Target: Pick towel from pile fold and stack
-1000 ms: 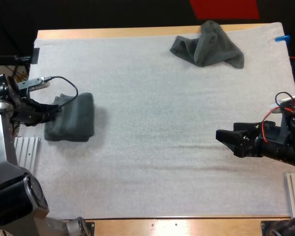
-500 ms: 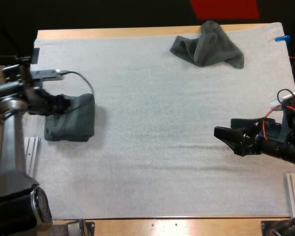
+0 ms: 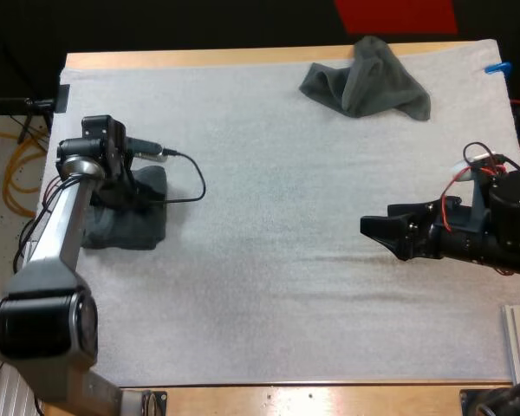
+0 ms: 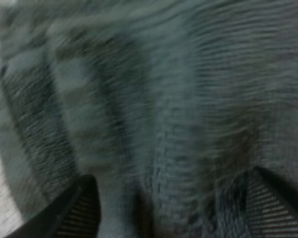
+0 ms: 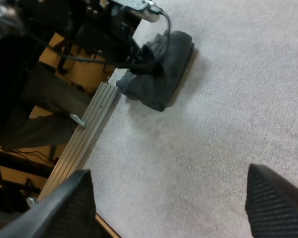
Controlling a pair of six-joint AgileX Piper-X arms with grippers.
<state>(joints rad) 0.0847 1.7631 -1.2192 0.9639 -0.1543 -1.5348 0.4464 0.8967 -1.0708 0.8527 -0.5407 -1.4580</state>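
Hanging close over the folded dark grey-green towel [image 3: 128, 232] at the white mat's [image 3: 269, 173] left edge, the left gripper [image 3: 132, 192] is released, fingers [image 4: 74, 213] spread wide. The right gripper [image 3: 369, 230], also released, hangs above bare mat. A crumpled dark grey-green towel [image 3: 368, 82] lies at the mat's far side.

A folded towel [image 3: 128, 230] — dark grey-green, a thick, compact rectangular bundle — lies flat at the middle left of the high view. A crumpled towel [image 3: 368, 82] of the same colour sits well apart, at the upper right of centre, loosely heaped with a raised peak and flaps spreading to both sides.
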